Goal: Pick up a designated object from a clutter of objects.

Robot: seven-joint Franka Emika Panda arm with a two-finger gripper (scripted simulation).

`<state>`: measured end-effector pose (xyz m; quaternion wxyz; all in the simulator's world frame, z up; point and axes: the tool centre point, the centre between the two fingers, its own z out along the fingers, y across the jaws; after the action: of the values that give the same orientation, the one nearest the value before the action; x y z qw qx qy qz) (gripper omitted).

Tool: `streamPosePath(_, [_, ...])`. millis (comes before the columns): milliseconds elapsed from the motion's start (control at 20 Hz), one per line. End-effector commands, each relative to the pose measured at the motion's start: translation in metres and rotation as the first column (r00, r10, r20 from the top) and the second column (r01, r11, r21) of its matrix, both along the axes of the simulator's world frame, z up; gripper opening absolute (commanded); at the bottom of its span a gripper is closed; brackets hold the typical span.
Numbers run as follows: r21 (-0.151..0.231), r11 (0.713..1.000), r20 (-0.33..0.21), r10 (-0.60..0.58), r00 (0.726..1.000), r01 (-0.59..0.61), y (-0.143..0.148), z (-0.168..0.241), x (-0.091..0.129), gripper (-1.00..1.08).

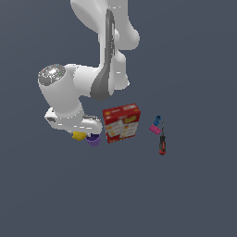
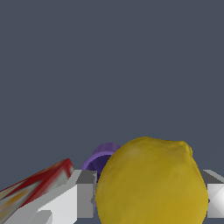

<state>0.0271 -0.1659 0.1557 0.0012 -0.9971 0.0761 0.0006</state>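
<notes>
yellow smooth oval lemon | gripper fingers clamped on it | purple cup behind

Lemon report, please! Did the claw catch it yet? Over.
Claw down around the lemon, fingers on either side; firm grip unclear. Lemon still low beside the purple cup. Cracker box close by, not blocking.

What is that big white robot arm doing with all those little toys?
The white arm has reached down over the yellow lemon, the thing it is supposed to pick up. In the wrist view the lemon sits between the gripper's grey fingers, though a firm squeeze can't be confirmed. A purple cup stands right beside the lemon, then the red cracker box. The screwdriver and small clamp lie untouched farther off.
</notes>
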Motion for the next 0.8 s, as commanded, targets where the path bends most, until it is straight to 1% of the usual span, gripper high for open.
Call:
streamPosePath(0, [0.000, 1.000, 0.001, 0.000, 1.000, 0.000, -0.006, 0.020, -0.014, -1.00])
streamPosePath(750, [0.000, 1.000, 0.001, 0.000, 1.000, 0.000, -0.047, 0.146, -0.101, -1.00])
